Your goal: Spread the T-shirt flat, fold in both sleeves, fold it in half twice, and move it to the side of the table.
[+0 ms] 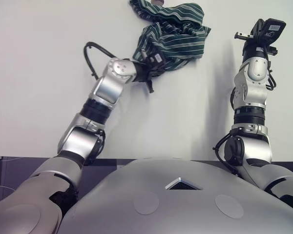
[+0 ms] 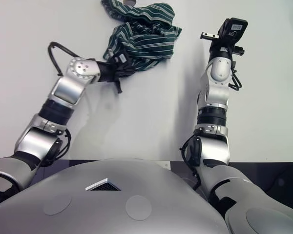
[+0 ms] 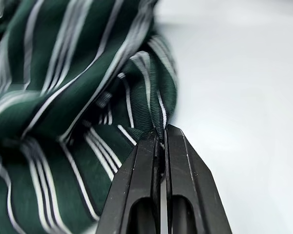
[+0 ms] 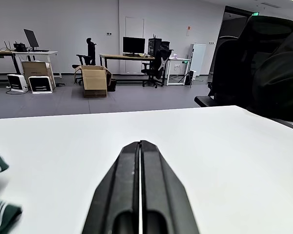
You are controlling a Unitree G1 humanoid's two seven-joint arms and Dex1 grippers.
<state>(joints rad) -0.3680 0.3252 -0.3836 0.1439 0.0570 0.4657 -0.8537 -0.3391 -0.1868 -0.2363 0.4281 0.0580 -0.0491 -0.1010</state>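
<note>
The dark green T-shirt with thin white stripes (image 1: pixel 173 29) lies crumpled in a heap on the plain white table (image 1: pixel 39 73), in the upper middle of the left eye view, and its far part is cut by the top of the frame. The left gripper (image 3: pixel 162 139) is at the lower left edge of the heap. Its jaws are pressed together on a narrow fold of the striped cloth. The right gripper (image 4: pixel 140 145) is in the upper right of the left eye view, apart from the shirt. Its jaws are fully closed and they hold nothing.

I think the main risk is the small grip. Only a thin ridge of cloth is between the jaws, so a quick pull may let it slip out. The fold may also contain more than one layer, and then the whole heap would drag as a bundle instead of opening flat. The right gripper must open before it can take a second corner.

A small round brownish object is on the table at the shirt's far edge. Behind the table, the right wrist view shows a brown cardboard box (image 4: pixel 94 80) and a black office chair (image 4: pixel 263 63).
</note>
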